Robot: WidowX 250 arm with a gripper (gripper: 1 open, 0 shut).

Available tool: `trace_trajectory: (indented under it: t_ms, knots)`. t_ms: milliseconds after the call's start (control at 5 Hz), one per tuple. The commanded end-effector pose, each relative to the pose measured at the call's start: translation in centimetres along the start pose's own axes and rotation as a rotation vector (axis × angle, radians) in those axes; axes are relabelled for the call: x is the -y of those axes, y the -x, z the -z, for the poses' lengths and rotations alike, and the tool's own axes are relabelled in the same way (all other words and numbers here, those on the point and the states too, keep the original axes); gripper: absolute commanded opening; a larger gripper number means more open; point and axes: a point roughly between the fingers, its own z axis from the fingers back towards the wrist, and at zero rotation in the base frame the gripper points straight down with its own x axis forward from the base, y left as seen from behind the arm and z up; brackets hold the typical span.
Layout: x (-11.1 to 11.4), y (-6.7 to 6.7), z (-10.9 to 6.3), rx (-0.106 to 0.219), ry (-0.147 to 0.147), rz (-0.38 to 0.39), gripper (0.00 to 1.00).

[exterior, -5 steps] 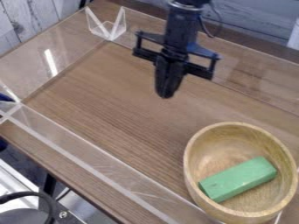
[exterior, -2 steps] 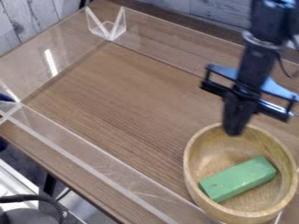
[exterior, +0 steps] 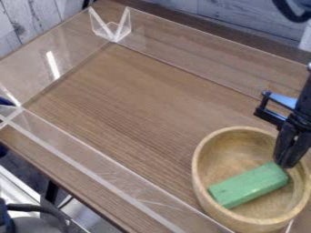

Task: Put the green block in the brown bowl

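Observation:
The green block [exterior: 248, 184] lies flat inside the brown bowl [exterior: 209, 158] at the lower right of the table, angled up to the right. My black gripper [exterior: 289, 158] hangs at the right edge of the view, pointing down into the bowl just above the block's right end. Its fingers are pressed together with nothing between them. Whether the tips touch the block I cannot tell.
The wooden table [exterior: 134, 100] is ringed by a low clear plastic wall [exterior: 73, 141]. A clear plastic bracket [exterior: 109, 25] stands at the far left corner. The table's front edge drops off at the lower left.
The gripper has swept from the table's far middle to the right and downward, ending over the bowl's right side. The green block and bowl have stayed put.

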Motion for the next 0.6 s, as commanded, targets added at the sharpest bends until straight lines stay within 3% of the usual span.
trace_trajectory:
  t_ms: [0, 400]
  knots:
    - [0.2, -1.5, -2.1, 0.058, 0.038, -0.036, 0.00]
    - [0.0, -3.2, -0.6, 0.060, 0.047, 0.002, 0.00]
